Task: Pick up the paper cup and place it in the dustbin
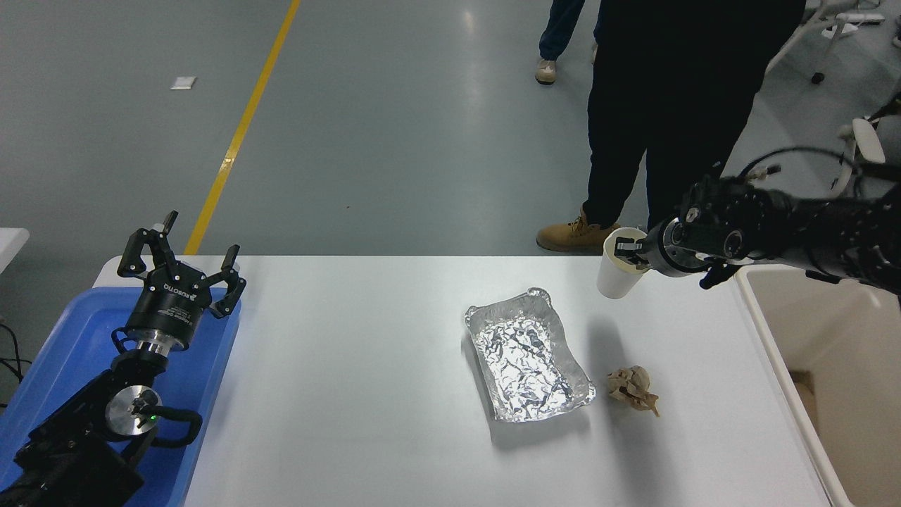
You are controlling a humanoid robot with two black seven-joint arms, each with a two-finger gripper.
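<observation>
- A small white tapered paper cup (619, 271) is held by the right black gripper (624, 252), whose fingers are clamped over the cup's rolled rim at the side nearest the arm.
- The cup is seen lifted clear of the white table (366, 394), near the far right corner; its shadow is cast on the tabletop below it.
- The cup is tilted slightly, its open mouth turned up and toward the gripper, its narrow base pointing down and to the left.
- The right arm is stretched in from the right edge, above the large cream rectangular plastic dustbin (774, 352), which stands against the table's right edge, its thick rim and deep smooth walls partly cut off by the frame.
- The cup is held left of the dustbin's rim, still over the table, not over the opening.
- A crinkled silver foil tray (528, 362) is seen lying right of the table's middle, and a crumpled brown paper ball (633, 389) just to its right, apart from it.
- The left black gripper (184, 271) is parked at the table's far left corner, over a shallow blue plastic tray (70, 338), its fingers spread apart and holding nothing.
- A person in dark trousers and tan boots (637, 141) is seen standing beyond the far edge.
</observation>
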